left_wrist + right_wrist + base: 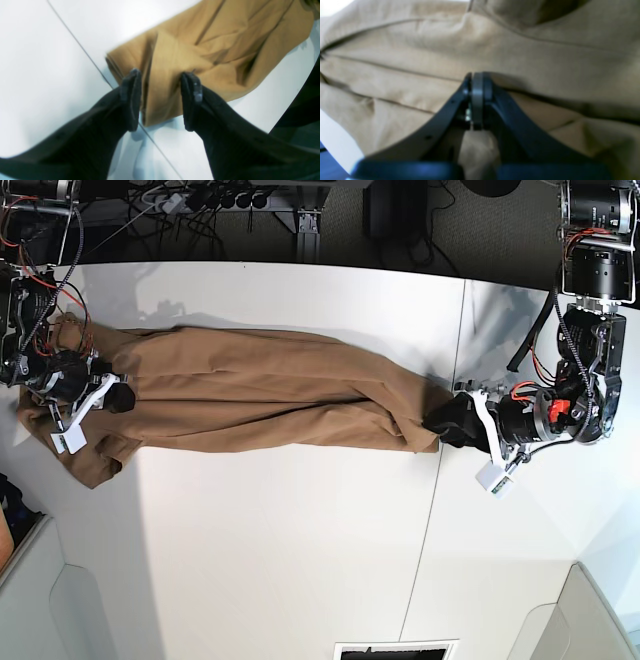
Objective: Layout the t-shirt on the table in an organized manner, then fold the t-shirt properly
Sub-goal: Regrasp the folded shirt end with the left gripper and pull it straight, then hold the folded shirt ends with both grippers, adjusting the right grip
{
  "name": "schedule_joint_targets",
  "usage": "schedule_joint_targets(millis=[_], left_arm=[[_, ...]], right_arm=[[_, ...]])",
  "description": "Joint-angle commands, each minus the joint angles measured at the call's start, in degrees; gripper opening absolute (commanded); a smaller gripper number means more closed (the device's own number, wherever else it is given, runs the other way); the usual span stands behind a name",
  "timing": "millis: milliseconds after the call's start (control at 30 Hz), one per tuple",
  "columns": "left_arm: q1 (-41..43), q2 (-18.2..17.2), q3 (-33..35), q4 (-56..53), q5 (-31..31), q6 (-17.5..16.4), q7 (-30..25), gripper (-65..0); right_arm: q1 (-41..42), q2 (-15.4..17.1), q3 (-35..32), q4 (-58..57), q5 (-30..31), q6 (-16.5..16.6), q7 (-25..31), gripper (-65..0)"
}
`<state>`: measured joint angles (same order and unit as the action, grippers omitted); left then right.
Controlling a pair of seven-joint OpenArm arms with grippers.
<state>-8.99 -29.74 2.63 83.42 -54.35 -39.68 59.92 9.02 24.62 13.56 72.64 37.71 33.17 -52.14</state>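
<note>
So the t-shirt (pixel 260 390) is stretched out into a long bunched-up strip across the far half of the table (pixel 300 560), running side to side between my two arms, with a bunch of lengthwise folds and creases in it. Nothing else sits on the white top near it; the only thing crossing it is the thin dark seam line (pixel 440 450), and one end of the shirt lies right at that seam. Behind the table's far edge there's a tangle of cables (pixel 190 198) and some dark gear on the floor, well away from the cloth.

My left gripper (pixel 161 98) is raised over that seam-side end, arm reaching in from the side with the wrist angled toward the shirt. Its jaws are spread above a folded ridge of tan cloth, not squeezing it as far as I can see.

My right gripper (pixel 477 100) is at the opposite end, near the table's side edge. Its jaws are pressed together, and the tan fabric lies below the tips, so it isn't pinching the shirt. That view is pretty blurry though.
</note>
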Motion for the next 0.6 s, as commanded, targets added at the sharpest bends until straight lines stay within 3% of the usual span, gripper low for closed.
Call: schedule_joint_targets(millis=[0, 67, 133, 300, 567], left_arm=[[-1.3, -1.2, -0.5, 1.5, -1.2, -0.3, -1.2, -36.2], [-1.4, -1.9, -0.5, 2.0, -1.2, -0.3, -1.2, -36.2], [-1.3, -2.0, -0.5, 2.0, -1.1, -0.3, -1.2, -36.2], [-1.3, -2.0, -0.5, 2.0, -1.1, -0.3, -1.2, -36.2], [-1.1, -2.0, -0.5, 1.9, -1.1, -0.3, -1.2, -36.2]], right_arm=[[1.0, 1.1, 1.1, 2.0, 0.9, 0.0, 0.8, -58.2], [1.0, 1.1, 1.9, 4.1, 0.9, 0.0, 0.9, -47.8], [1.1, 1.1, 2.7, 5.9, 0.9, 0.0, 1.0, -42.8], [3.9, 1.1, 4.7, 6.9, -0.4, 0.0, 3.1, -42.5], [14.6, 1.1, 5.0, -4.9, -13.4, -4.7, 12.4, -40.2]])
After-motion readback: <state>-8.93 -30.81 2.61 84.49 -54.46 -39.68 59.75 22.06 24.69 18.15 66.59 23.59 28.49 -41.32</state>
